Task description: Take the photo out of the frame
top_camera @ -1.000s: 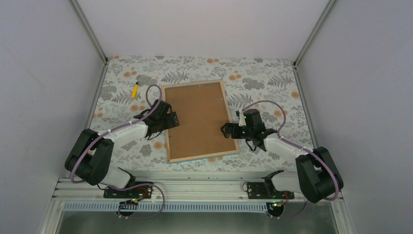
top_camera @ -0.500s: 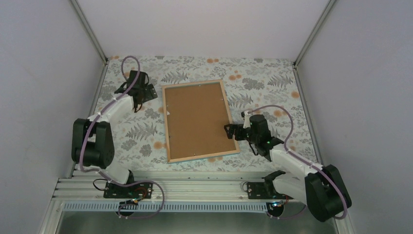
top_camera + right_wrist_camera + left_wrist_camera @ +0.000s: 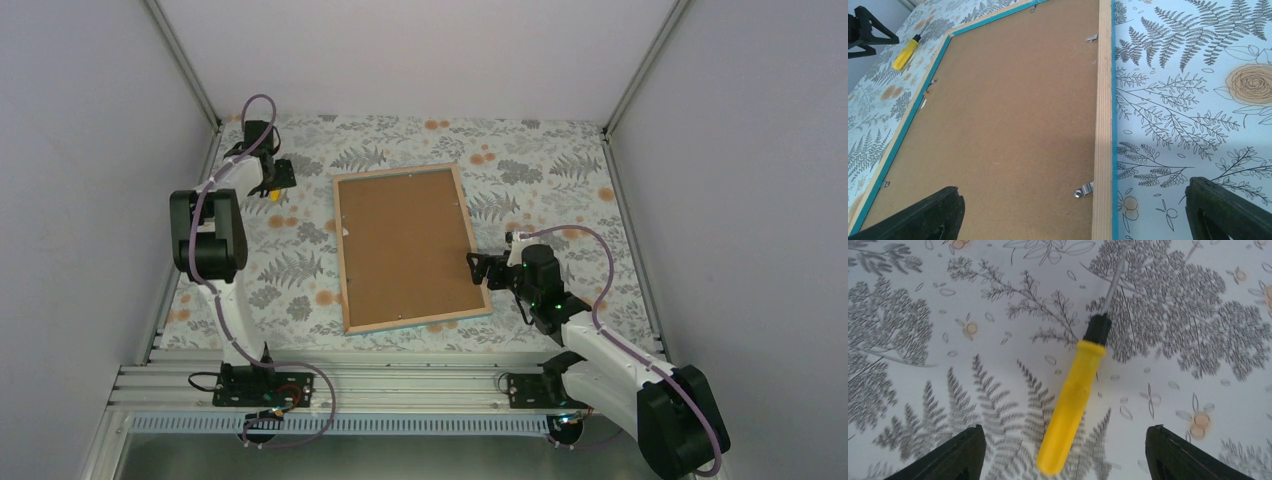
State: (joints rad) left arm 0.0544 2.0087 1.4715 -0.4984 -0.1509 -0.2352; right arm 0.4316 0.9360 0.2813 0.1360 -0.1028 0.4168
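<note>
Now, upper left of the top view: the left gripper [image 3: 268,178] has swung away from the left edge of the frame [image 3: 400,172] and hangs over the yellow screwdriver [image 3: 1073,395]. Its fingers are apart, 1 on each side of the handle, not touching it.

Centre: the frame is unmoved and face down, backing board [image 3: 405,245] up, clips [image 3: 1084,190] turned in. The photo is hidden, presumably beneath.

Right: the right gripper [image 3: 482,270] has eased back slightly, fingers wide apart beside the right rim.

Judgement: tool pickup first, then the clips.
</note>
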